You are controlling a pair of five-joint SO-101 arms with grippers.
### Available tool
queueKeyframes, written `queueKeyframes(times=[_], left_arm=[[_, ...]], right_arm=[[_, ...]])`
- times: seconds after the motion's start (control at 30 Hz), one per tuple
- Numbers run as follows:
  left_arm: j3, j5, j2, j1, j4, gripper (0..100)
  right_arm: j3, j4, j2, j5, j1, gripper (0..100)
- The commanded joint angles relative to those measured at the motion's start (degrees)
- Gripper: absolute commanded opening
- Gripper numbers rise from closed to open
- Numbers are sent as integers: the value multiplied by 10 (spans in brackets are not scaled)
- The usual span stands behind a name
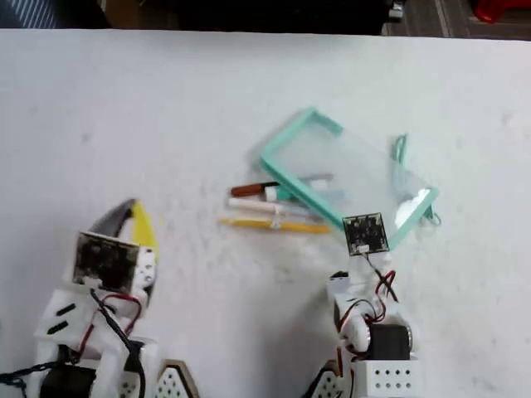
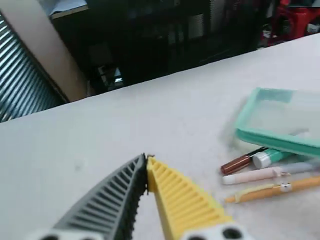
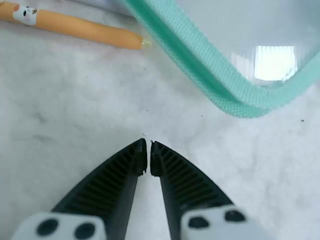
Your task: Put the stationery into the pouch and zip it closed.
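The teal-edged clear pouch [image 1: 357,162] is seen lying flat on the white table [image 1: 166,108], toward 3 o'clock from the table's middle. Just beside its 8 o'clock edge, four items are laid side by side: a brown-capped marker [image 1: 255,191], a teal-capped marker, a white pen [image 1: 265,204] and an orange pen [image 1: 274,224]. The left gripper [image 2: 146,159] is held at 8 o'clock from the pens, well apart, its fingers pressed together on nothing. The right gripper [image 3: 148,147], likewise closed and empty, is placed near the pouch's 6 o'clock corner.

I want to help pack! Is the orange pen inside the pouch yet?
Out. The orange pen lies on the table beside the pouch, outside its teal edge.
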Motion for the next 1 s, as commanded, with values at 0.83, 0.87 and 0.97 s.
queueKeyframes(times=[0.83, 0.87, 0.97], left_arm=[[232, -84, 0, 62, -153, 24], [231, -84, 0, 62, -153, 24], [229, -85, 0, 62, -153, 24]], right_arm=[[5, 5, -2, -1, 1, 20], [5, 5, -2, -1, 1, 20], [5, 5, -2, -1, 1, 20]])
